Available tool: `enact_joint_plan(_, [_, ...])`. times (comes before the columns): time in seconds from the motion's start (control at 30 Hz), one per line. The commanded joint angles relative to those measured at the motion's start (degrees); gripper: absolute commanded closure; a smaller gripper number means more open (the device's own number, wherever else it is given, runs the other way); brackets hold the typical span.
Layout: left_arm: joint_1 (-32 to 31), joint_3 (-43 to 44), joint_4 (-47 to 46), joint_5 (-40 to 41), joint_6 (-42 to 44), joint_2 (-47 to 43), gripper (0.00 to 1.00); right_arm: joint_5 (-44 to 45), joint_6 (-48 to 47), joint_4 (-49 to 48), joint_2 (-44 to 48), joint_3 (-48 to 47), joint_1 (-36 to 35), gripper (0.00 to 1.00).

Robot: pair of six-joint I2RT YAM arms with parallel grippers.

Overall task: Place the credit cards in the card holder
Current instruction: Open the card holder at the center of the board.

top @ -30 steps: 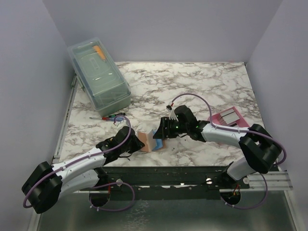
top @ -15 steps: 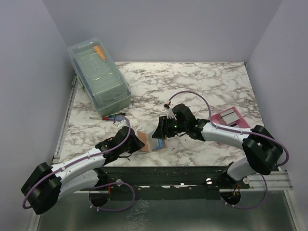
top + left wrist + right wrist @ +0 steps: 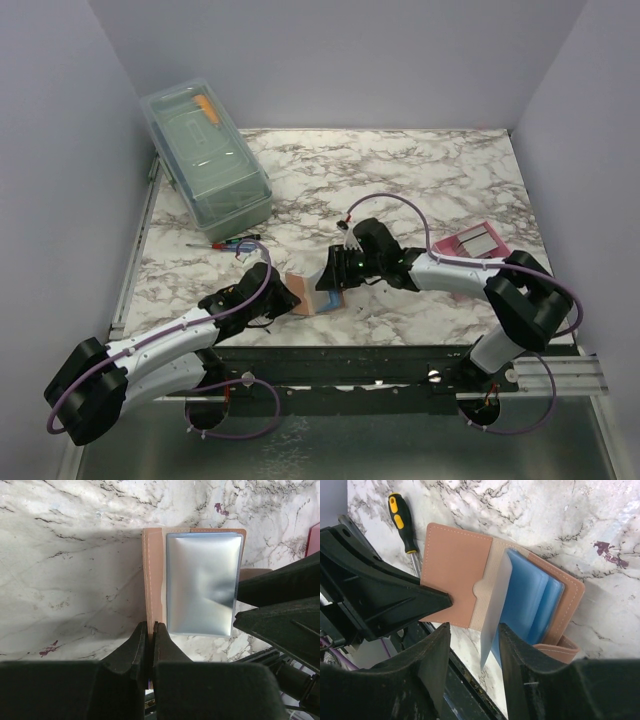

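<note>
Card holder (image 3: 454, 575) lies open on desk (image 3: 545, 510); left hand (image 3: 149, 629) clamps its tan edge, right hand (image 3: 471, 640) parted astride a clear sleeve (image 3: 496, 600). Screwdriver (image 3: 402, 522) at 10 o'clock.

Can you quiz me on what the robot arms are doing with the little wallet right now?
1. True or false: the card holder lies open on the table.
2. Which arm pinches the holder's tan edge? A) left B) right C) neither
3. Fill in: the screwdriver has a black and ____ handle.

Key:
1. True.
2. A. The left fingers are shut on that edge. The right fingers stand open on either side of a clear sleeve.
3. Yellow.
</note>
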State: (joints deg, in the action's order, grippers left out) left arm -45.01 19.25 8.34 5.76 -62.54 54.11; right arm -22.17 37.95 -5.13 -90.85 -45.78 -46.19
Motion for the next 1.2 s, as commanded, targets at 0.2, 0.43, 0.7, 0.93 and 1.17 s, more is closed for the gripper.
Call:
enact_joint_plan(0.2, [-0.2, -0.7, -0.7, 1.4, 0.5, 1.8, 1.00, -8.4, 3.1, -9.4, -2.7, 1.0, -1.0, 0.57])
enact_joint_plan(0.43, [-0.2, 1.6, -3.1, 0.7, 2.0, 7.3, 1.00, -11.8, 7.8, -18.9, -6.2, 4.1, -1.1, 0.47])
enact_joint_plan(0.7, [-0.2, 0.9, -3.0, 0.4, 2.4, 5.8, 1.00, -14.0, 10.0, -27.2, -10.6, 6.7, -1.1, 0.51])
enact_joint_plan(0.93, [-0.2, -0.7, -3.1, 0.5, 1.3, 4.4, 1.00, -17.8, 13.0, -34.9, -13.6, 6.8, -1.1, 0.48])
enact_joint_plan(1.17, [-0.2, -1.9, -2.9, 0.2, 1.1, 2.6, 1.00, -17.5, 14.6, -38.0, -15.8, 7.7, -0.9, 0.37])
